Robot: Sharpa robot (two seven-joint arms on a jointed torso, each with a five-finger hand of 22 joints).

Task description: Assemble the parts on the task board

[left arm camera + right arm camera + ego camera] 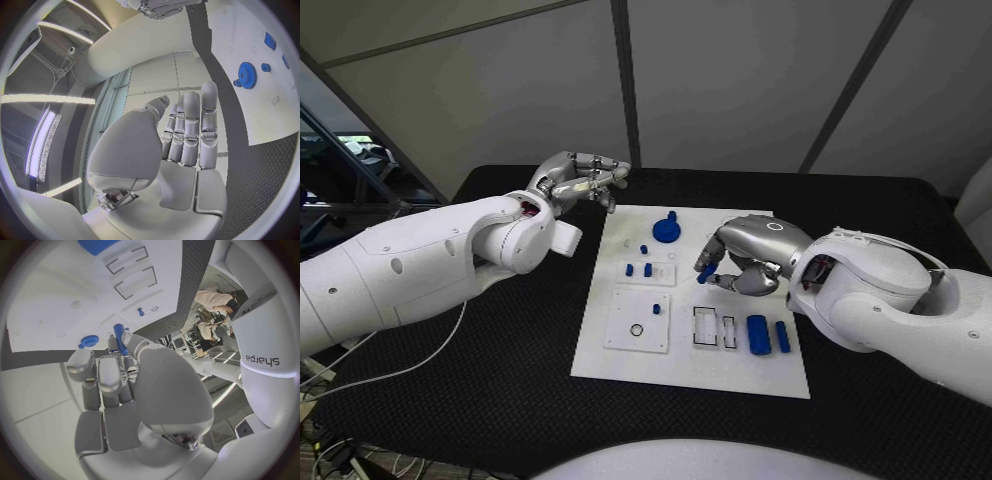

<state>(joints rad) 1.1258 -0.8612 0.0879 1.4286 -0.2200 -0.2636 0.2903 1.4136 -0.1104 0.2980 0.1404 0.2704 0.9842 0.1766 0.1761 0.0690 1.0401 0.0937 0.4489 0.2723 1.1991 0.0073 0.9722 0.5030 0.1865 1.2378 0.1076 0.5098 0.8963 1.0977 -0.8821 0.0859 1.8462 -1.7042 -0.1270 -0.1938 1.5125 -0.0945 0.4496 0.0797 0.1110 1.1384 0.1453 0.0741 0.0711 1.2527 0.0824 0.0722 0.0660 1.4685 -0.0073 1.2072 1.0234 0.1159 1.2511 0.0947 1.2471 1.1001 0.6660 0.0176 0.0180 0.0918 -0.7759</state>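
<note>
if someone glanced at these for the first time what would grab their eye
Probably the right hand, hovering over the middle of the white task board and pinching a small blue peg between its fingers. Next, the blue gear near the board's far edge, with two long blue blocks lying at its near right. The left hand hangs empty off the board's far left corner.

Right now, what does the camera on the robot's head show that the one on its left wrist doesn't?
Head view alone: the right hand pinching a small blue peg above the task board, and two long blue blocks lying on the board. Left wrist view alone: the left hand's open palm side, holding nothing. Both: the board and the blue gear on it.
</note>
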